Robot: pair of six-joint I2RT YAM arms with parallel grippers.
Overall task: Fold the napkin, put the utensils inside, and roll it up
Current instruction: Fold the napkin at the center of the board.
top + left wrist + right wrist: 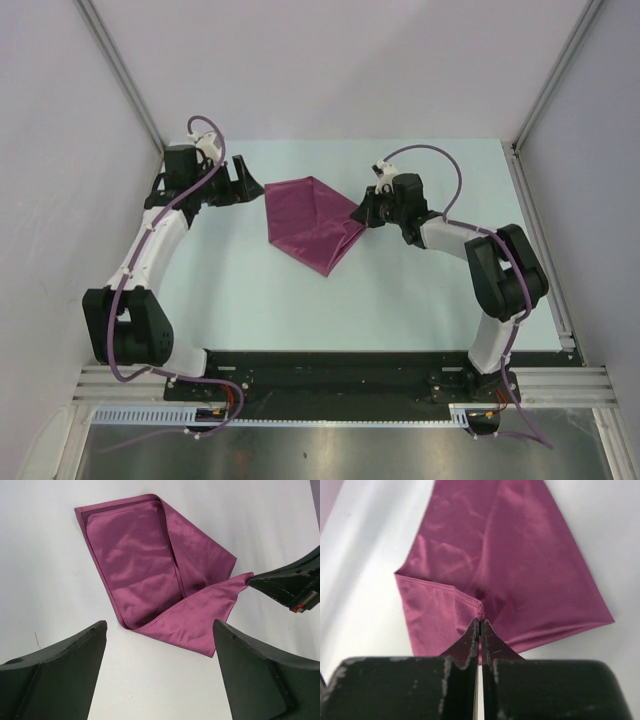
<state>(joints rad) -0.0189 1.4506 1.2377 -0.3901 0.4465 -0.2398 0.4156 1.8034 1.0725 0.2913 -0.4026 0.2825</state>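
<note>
Plum cloth is what I see first past the arm bases: the napkin (310, 222) lies in the middle of the desk (300, 310), partly folded into a rough wedge. Its narrow tip points back toward the bases and its wider end lies farther off, so its long axis runs near to far with a slight lean. At its right corner the right gripper (480, 622) is pressed together on the hem, pinching the corner of a loose flap. Farther back and to the left, the left gripper (243, 182) hangs spread and empty, just beside the wide end's left corner without touching it. So the right arm has the cloth. To my eye the fold turns on carrying that pinched corner out to the right, away from the left gripper. No orange utensil shows in any view.
</note>
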